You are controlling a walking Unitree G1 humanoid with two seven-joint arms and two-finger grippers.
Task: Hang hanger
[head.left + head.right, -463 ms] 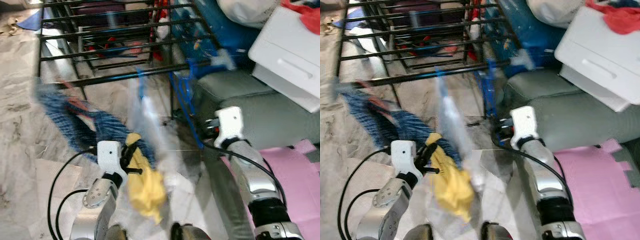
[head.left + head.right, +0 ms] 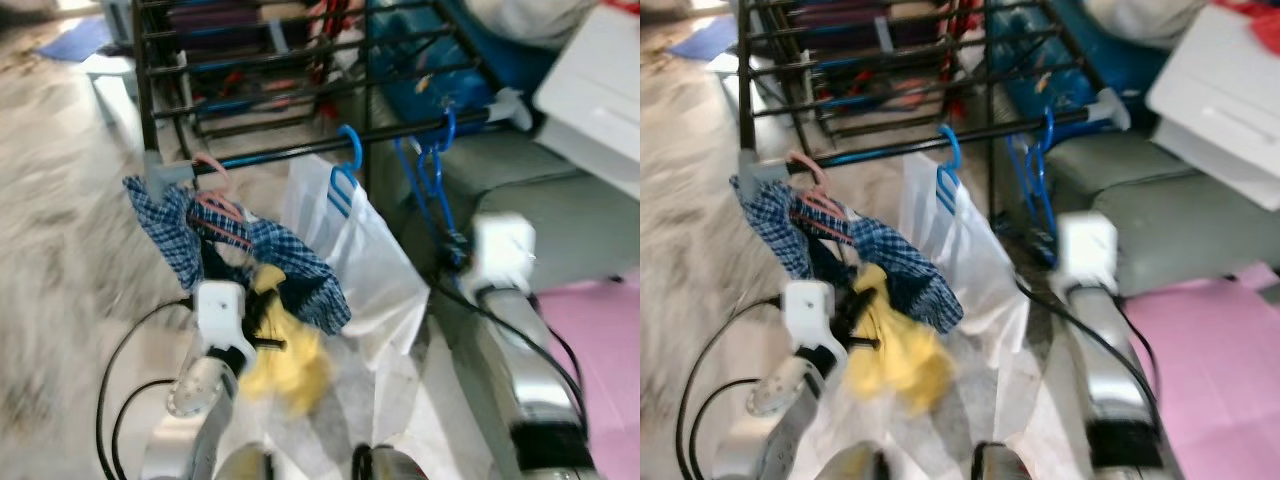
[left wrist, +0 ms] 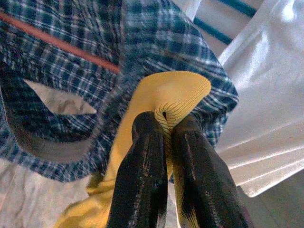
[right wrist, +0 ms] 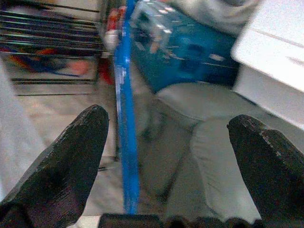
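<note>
A blue plaid shirt (image 2: pixel 290 270) on a pink hanger (image 2: pixel 215 205) hangs at the left end of the black rack's front rail (image 2: pixel 280 152). My left gripper (image 3: pixel 166 121) is shut on a fold of yellow cloth (image 2: pixel 285 360) just below the shirt. A white garment (image 2: pixel 365 260) hangs beside it on a blue hanger (image 2: pixel 347 160). Further right, empty blue hangers (image 2: pixel 430 180) hang from the same rail. My right gripper (image 4: pixel 173 126) is open and holds nothing, with a blue hanger (image 4: pixel 124 95) ahead between its fingers. Its white wrist (image 2: pixel 500 255) is just below those hangers.
A grey sofa (image 2: pixel 570 220) lies to the right, with a white drawer unit (image 2: pixel 600 90) on it and a blue bag (image 2: pixel 440 70) behind. A pink mat (image 2: pixel 605 330) lies on the sofa at the right. Marble floor (image 2: pixel 60 250) spreads to the left of the rack.
The camera has shifted, so the rack sits further right in the picture. The left gripper keeps its hold on the yellow cloth. The right wrist now sits nearer the empty blue hangers.
</note>
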